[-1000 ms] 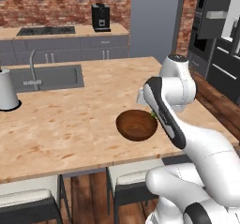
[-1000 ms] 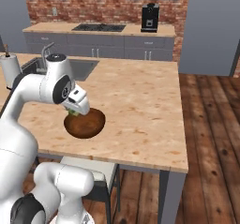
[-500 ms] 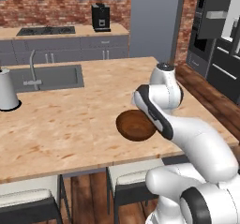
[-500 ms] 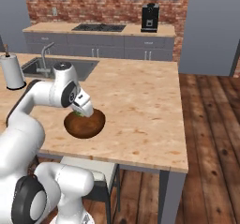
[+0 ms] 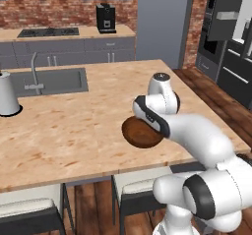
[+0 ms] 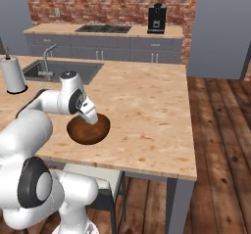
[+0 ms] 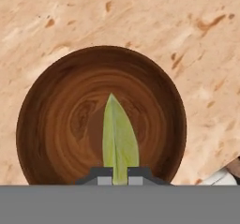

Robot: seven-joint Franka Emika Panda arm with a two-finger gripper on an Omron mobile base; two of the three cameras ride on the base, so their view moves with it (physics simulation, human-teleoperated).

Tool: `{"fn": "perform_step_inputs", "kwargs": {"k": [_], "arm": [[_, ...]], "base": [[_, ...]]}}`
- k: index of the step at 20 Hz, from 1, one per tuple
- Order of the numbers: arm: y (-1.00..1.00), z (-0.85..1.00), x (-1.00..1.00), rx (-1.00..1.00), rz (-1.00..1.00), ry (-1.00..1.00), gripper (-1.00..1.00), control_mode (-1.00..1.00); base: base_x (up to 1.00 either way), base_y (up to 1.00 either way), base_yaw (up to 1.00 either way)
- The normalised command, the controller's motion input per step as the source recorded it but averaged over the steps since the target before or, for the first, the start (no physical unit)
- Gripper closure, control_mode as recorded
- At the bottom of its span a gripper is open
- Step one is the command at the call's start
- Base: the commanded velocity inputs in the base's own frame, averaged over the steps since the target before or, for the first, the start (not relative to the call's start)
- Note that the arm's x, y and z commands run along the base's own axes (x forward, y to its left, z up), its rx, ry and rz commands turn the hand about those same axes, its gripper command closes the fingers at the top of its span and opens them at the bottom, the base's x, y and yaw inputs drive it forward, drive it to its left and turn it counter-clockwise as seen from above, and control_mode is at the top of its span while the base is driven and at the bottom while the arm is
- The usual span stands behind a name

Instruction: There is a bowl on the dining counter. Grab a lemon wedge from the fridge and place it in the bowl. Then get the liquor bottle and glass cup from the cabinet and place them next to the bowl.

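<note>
A brown wooden bowl [image 7: 56, 124] sits on the dining counter [image 7: 178, 21], straight below my hand. My gripper [image 7: 120, 177] is shut on the lemon wedge [image 7: 119, 138], a yellow-green sliver that points down over the bowl's middle. From the right base view, the gripper [image 6: 91, 118] hangs just above the bowl [image 6: 88, 132], near the front of the dining counter [image 6: 147, 105]. In the left base view my forearm covers the hand, and the bowl [image 5: 139, 133] shows beside it on the dining counter [image 5: 74, 126]. The fridge, liquor bottle and glass cup are out of view.
An inset steel sink [image 5: 49, 80] with a faucet lies at the counter's far left. A white upright roll [image 5: 7, 94] stands in front of it. Stools [image 5: 142, 190] are tucked under the near edge. A black coffee machine [image 6: 157, 18] stands on the back counter.
My arm has folded and the hand has come down closer over the bowl, still gripping the lemon wedge. The bowl has stayed in place.
</note>
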Motion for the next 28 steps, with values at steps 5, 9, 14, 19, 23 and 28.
{"fn": "perform_step_inputs", "kwargs": {"k": [5,9,14,19,23,28], "arm": [[0.00,-0.36,0.26,0.00,-0.10,0.01,1.00,-1.00],[0.00,-0.35,0.32,0.00,-0.09,0.03,1.00,-1.00],[0.04,-0.36,0.20,0.00,-0.07,0.03,1.00,-1.00],[0.14,-0.33,0.02,0.02,-0.03,0.04,1.00,-1.00],[0.12,-0.31,0.10,0.02,-0.02,0.05,1.00,-1.00],[0.07,-0.30,0.11,0.02,-0.02,0.04,-1.00,-1.00]], "base": [[0.00,0.00,0.00],[0.00,0.00,0.00],[0.00,0.00,0.00],[0.00,0.00,0.00],[0.00,0.00,0.00],[0.00,0.00,0.00]]}}
